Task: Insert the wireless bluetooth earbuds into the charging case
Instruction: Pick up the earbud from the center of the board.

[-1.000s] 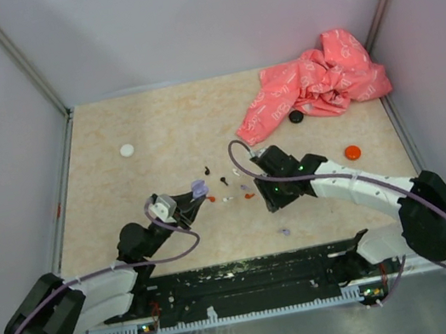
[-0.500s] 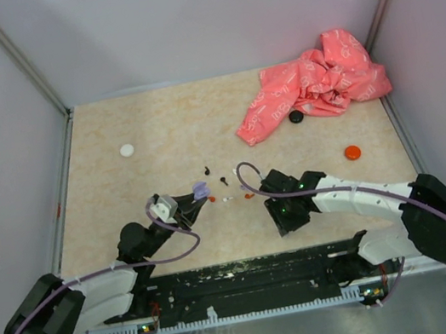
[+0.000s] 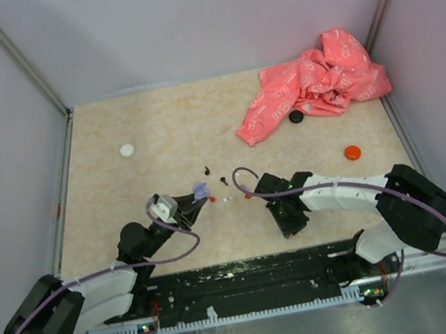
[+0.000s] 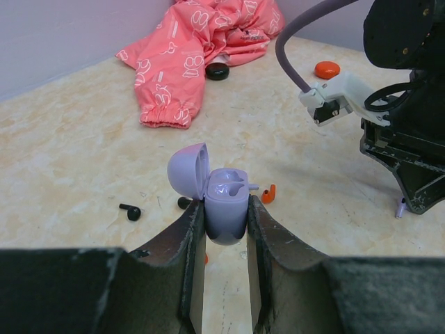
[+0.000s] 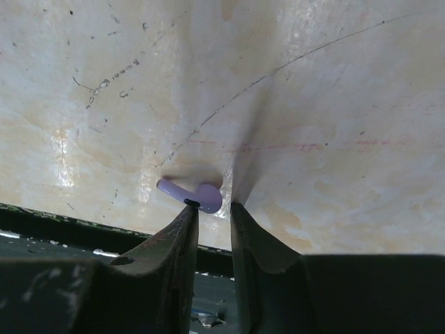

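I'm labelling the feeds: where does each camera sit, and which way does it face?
Top external: above and behind the bases, looking down on the table; both arms, left gripper and right gripper show.
Left wrist: on the left arm, looking forward along its fingers, which clamp the open case; right arm at right.
Right wrist: on the right arm, looking down at the table; its fingers show, a purple earbud at their tips.
Shared: top and left wrist both see case and pink cloth.

Beige table [image 3: 155, 127], pink cloth [image 3: 312, 86] far R, white disc [image 3: 127, 150], orange disc [image 3: 352, 152], earbuds [image 3: 208, 170] ctr
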Controlling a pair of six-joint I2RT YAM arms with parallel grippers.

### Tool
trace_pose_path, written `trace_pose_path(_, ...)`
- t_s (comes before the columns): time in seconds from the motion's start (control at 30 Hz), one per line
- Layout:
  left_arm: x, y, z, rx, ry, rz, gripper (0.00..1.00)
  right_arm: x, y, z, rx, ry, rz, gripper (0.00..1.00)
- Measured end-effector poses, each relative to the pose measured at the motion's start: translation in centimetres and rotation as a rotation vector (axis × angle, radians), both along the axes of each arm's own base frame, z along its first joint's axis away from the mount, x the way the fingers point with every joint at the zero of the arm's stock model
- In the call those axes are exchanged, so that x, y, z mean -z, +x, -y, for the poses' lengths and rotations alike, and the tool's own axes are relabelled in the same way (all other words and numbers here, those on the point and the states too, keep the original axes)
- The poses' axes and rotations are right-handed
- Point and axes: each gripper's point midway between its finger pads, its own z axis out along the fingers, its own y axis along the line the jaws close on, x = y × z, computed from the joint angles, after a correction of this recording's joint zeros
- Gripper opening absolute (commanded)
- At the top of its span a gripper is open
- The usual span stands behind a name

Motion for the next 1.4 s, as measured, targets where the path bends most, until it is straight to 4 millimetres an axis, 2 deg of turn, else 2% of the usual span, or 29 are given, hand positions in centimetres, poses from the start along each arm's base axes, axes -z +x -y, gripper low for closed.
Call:
trace_pose_path(0.27, -0.2, -0.1, -0.1, -0.001, -0.003, 0.005, 0.01, 0.1, 0.5, -0.1, -0.035, -0.056, -0.016, 0.24)
trace_pose_path(0.5, -0.6, -0.1, -0.2, -0.002, -0.009, 0.012, 0.01, -0.1, 3.1, -1.2, -0.116, -0.1, 0.033, 0.24)
trace_pose_path(0.7, -0.7, -0.1, -0.2, -0.005, -0.012, 0.015, 0.01, -0.3, 4.6, -1.2, -0.165, -0.135, 0.084, 0.28)
trace_pose_path(1.13, -0.5, -0.1, -0.3, -0.01, -0.006, 0.007, 0.01, -0.6, 5.9, 0.5, -0.119, -0.2, 0.11, 0.32)
trace_pose_path(1.4, -0.6, -0.1, -0.3, -0.01, -0.008, 0.01, 0.01, -0.8, 6.6, 2.3, -0.048, -0.261, 0.126, 0.32)
